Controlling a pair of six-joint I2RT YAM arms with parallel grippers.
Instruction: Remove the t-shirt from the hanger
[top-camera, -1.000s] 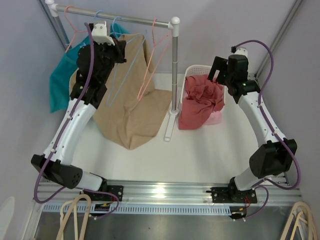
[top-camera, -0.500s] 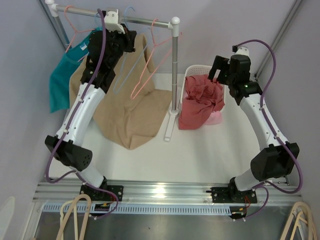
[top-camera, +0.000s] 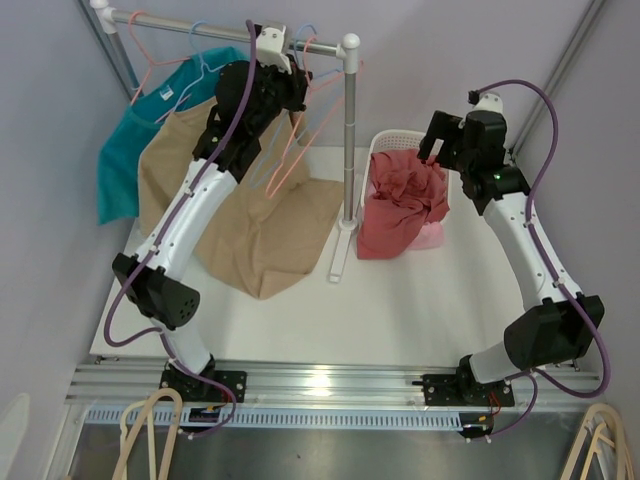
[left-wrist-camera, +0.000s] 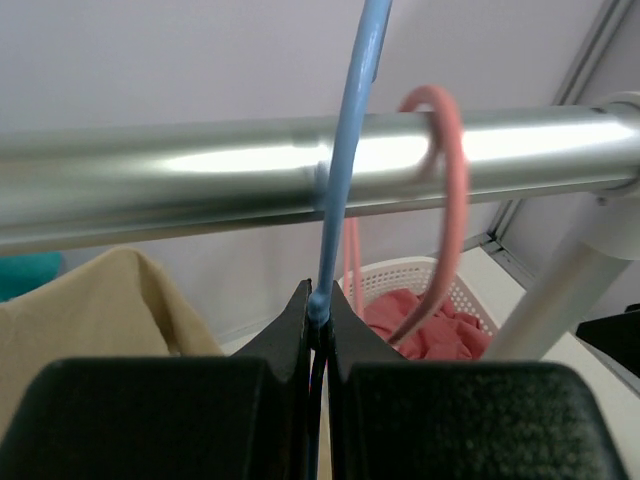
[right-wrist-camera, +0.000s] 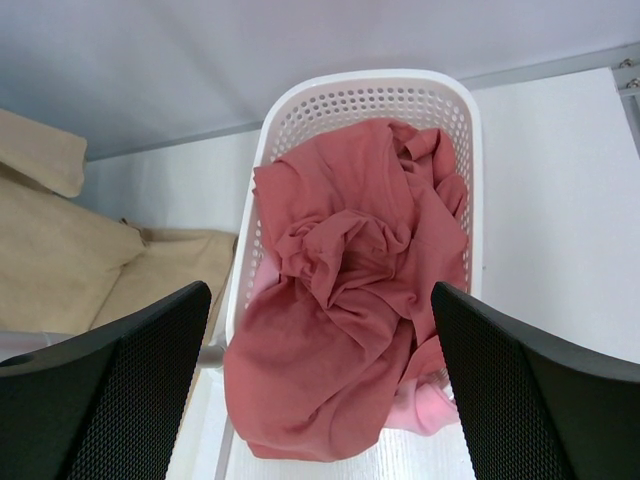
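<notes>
A tan t-shirt (top-camera: 225, 225) hangs below the rail (top-camera: 180, 25), and its lower part lies spread on the white table. My left gripper (top-camera: 296, 88) is raised just under the rail. It is shut on the neck of a blue hanger (left-wrist-camera: 322, 300), whose hook (top-camera: 303, 35) passes over the rail (left-wrist-camera: 200, 165). The left arm hides where shirt and hanger meet. The tan cloth (left-wrist-camera: 90, 310) shows at the lower left of the left wrist view. My right gripper (right-wrist-camera: 320, 390) stands open and holds nothing above a white basket (right-wrist-camera: 370, 85) of red cloth (right-wrist-camera: 350, 280).
An empty pink hanger (top-camera: 297, 150) hangs beside the blue one, its hook (left-wrist-camera: 452, 190) on the rail. A teal shirt (top-camera: 125, 160) hangs at the far left. The rail's upright post (top-camera: 349, 130) stands between the tan shirt and the basket (top-camera: 385, 140).
My left arm has slid right along the rail with the blue hanger, towards the post, and the tan shirt's top followed. The right arm has barely moved.
</notes>
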